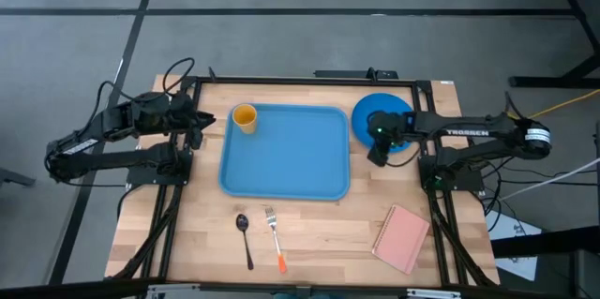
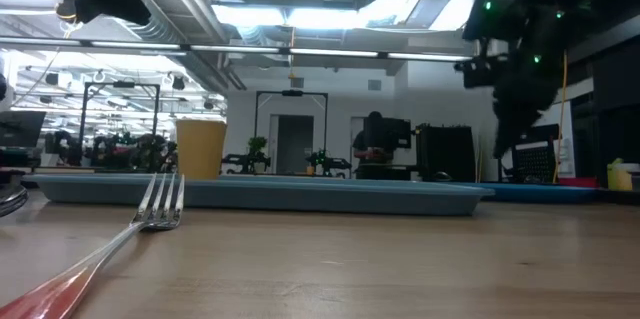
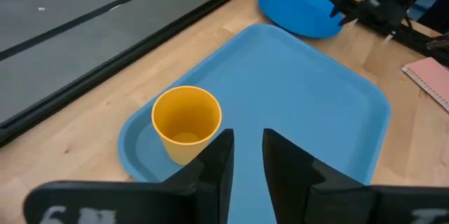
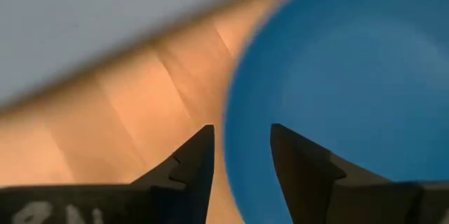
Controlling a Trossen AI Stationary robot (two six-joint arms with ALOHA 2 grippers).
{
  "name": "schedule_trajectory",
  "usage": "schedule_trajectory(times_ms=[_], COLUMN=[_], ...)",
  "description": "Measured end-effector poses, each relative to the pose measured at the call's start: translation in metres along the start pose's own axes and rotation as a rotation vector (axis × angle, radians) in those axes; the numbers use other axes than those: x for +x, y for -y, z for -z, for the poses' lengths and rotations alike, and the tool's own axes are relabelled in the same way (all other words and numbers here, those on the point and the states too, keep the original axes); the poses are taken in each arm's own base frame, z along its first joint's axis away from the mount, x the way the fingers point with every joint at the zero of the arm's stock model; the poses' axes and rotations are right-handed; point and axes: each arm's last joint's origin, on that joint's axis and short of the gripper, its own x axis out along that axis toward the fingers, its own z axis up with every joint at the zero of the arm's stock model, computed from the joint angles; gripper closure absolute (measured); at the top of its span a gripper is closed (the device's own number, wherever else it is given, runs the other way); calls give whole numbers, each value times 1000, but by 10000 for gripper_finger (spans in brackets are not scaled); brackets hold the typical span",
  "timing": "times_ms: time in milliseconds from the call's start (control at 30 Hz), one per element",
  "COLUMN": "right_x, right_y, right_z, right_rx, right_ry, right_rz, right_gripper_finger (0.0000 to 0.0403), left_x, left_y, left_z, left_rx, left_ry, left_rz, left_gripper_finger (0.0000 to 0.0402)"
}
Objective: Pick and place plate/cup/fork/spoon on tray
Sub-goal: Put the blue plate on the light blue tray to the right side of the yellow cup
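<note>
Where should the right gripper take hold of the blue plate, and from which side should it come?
Probably at the rim. The plate lies flat on the table, beside the tray, so only its thin edge gives the fingers a hold. The right gripper is open, straddling that edge from above, one finger inside and one outside.

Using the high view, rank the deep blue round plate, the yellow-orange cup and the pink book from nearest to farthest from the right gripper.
1. Deep blue round plate: right under the right gripper, beside the light blue rectangular tray.
2. Pink rectangular book: near front right corner.
3. Yellow-orange cup: standing in the tray's far left corner.
</note>
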Motion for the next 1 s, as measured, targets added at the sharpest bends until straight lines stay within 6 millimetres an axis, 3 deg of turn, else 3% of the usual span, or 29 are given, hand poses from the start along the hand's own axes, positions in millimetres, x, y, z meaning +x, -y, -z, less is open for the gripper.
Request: schedule_trajectory(times_ms=[533, 1000], right_x=[33, 55], right_y=[-20, -27], right_z=[4, 8], right_rx=[-59, -76], right_ry=[-166, -221], right_rz=[68, 268], right_gripper_finger=[257, 272], left_x=[0, 0], left_y=[0, 0], left_z=[0, 0], left_rx=[1, 1], left_ry=[0, 0], left_rz=[-1, -1], left_gripper_finger=[331, 331])
